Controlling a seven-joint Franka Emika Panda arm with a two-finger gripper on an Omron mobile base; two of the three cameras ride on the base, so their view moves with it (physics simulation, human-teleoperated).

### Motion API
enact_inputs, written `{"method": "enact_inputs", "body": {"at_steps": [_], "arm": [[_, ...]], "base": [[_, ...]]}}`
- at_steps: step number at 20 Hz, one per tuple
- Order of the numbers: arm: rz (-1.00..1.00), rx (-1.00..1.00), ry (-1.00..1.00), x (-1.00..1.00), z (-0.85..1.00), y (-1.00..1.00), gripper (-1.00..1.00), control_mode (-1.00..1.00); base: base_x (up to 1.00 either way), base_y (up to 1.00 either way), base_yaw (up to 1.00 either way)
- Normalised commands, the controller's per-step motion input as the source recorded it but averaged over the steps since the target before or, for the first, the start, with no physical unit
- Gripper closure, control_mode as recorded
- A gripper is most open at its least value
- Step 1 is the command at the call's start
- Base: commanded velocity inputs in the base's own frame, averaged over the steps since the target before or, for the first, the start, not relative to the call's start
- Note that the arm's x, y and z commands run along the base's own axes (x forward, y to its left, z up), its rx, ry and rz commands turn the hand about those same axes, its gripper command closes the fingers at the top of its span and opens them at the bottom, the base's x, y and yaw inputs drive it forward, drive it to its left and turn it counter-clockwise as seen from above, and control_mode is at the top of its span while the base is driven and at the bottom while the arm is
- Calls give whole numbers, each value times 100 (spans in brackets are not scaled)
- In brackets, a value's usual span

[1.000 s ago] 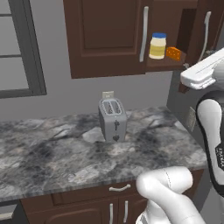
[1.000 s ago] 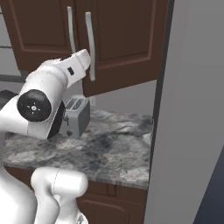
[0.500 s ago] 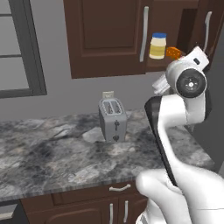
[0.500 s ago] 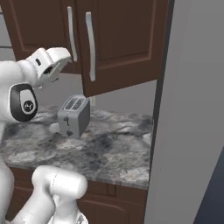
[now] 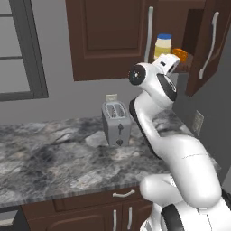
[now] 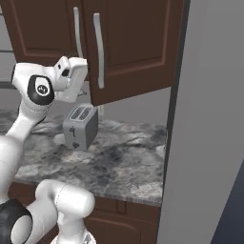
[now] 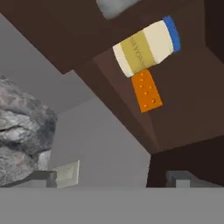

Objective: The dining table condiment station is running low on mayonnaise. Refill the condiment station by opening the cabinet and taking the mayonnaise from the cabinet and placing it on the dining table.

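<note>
1. Since half a second ago my arm has swung in toward the cabinet (image 5: 113,36), and my hand has slid sideways from beside the orange wedge to just below the jar (image 5: 163,45).
2. Left base view: the jar stands upright on the cabinet shelf, past the open right door (image 5: 208,45), with the orange wedge (image 5: 180,54) touching its right side. My pincer (image 5: 173,61) sits just below and in front of the jar, not touching it; I cannot tell its spread here. Below the cabinet, the toaster (image 5: 116,122) stands on the grey counter (image 5: 54,158).
3. Right base view: my hand is raised in front of the cabinet's two silver handles (image 6: 98,50), above the toaster (image 6: 81,126).
4. Hand view: my fingertips (image 7: 177,178) stand wide apart, holding nothing. The jar (image 7: 146,47) lies well ahead between them, blue lid (image 7: 172,33) pointing away from the wedge (image 7: 146,91) beside it.
</note>
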Motion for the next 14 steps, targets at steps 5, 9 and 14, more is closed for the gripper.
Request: {"method": "enact_inputs", "body": {"at_steps": [5,9,14], "arm": [[-3,0,14,41,-22,-86,-100,-100],[-2,0,1,-44,0,-100,-100,-100],[-10,0,-1,-90,0,-100,-100,-100]], "base": [[0,0,0],[0,0,0],[0,0,0]]}}
